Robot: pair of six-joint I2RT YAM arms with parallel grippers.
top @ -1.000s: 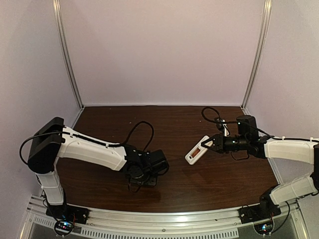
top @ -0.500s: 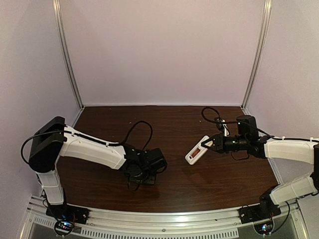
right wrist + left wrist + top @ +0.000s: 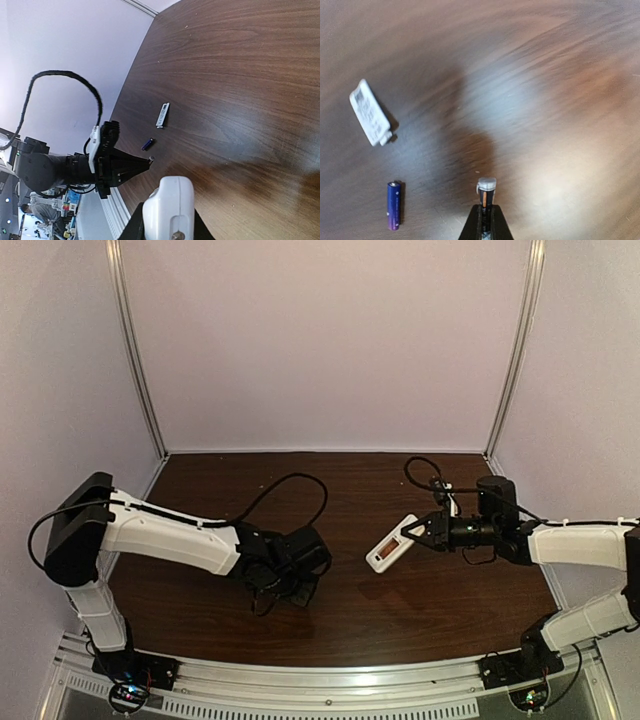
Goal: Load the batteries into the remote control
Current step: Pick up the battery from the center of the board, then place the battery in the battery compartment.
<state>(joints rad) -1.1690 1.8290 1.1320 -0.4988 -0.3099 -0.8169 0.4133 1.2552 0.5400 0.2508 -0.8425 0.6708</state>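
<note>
Dark, silver-tipped slim battery [image 3: 487, 191] clamped in left gripper [image 3: 486, 215]; right gripper [image 3: 424, 531], at three o'clock, grips the white rectangular plastic remote [image 3: 390, 545]. Advise checking polarity and squaring the cell before seating.

My overhead camera sits high behind both arm bases, facing forward and down, with the whole table [image 3: 400, 615] seen from far off in its lower half. My left wrist camera looks straight down, close to the wood, with the left gripper [image 3: 486, 212] and its pinched battery [image 3: 485, 197] at bottom centre. My right wrist camera looks low across the table, rolled sideways, the remote [image 3: 168, 205] at its bottom edge. Both wrist views share the loose battery [image 3: 394, 205] and small white cover [image 3: 369, 120]: left side in one, mid-frame in the other
</note>
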